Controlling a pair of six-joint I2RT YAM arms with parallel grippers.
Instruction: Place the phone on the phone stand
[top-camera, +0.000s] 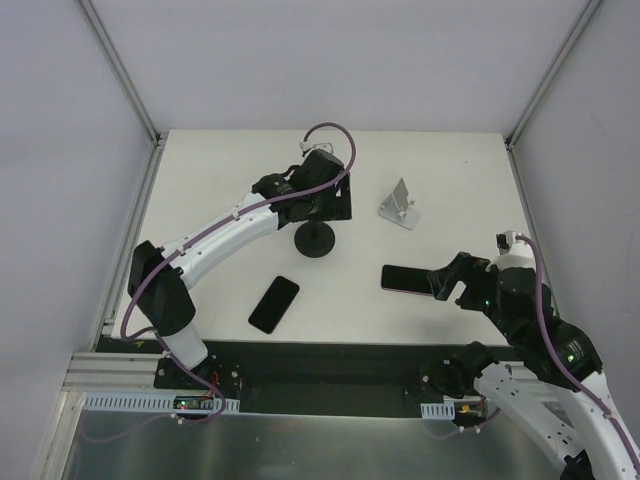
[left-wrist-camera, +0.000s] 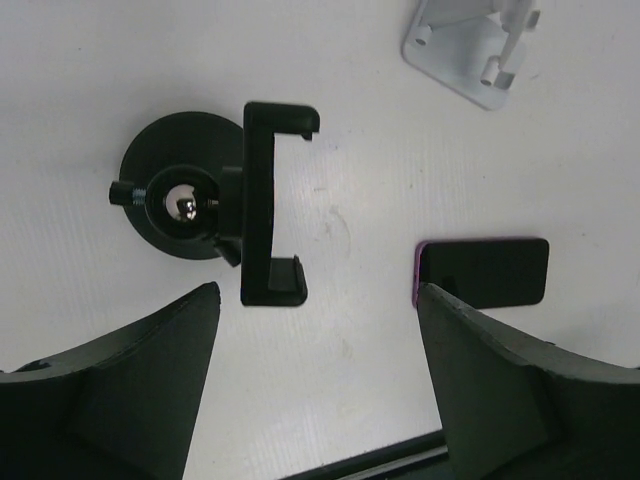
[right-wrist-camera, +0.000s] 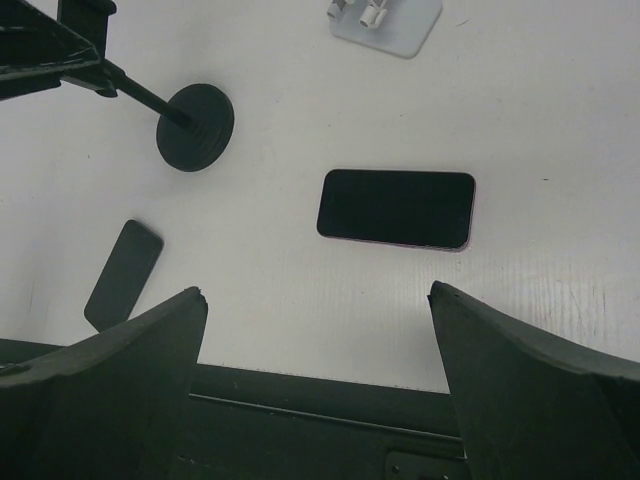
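Purple-edged phone (top-camera: 407, 280) lies flat on the table (top-camera: 450, 170), dark screen up, right of the black clamp phone stand (top-camera: 315, 241) standing on its round base.

Table: a matt white flat tabletop (top-camera: 230, 165) lay under me.
Walls: plain pale grey panels (top-camera: 330, 60) stood beyond it and on both my sides.
Posts: slim aluminium corner posts (top-camera: 120, 70) rose at the far corners.
Near edge: a black base strip (top-camera: 330, 362) ran beside a brushed grey metal sheet (top-camera: 320, 445).
Light: soft, even, with faint shadows.
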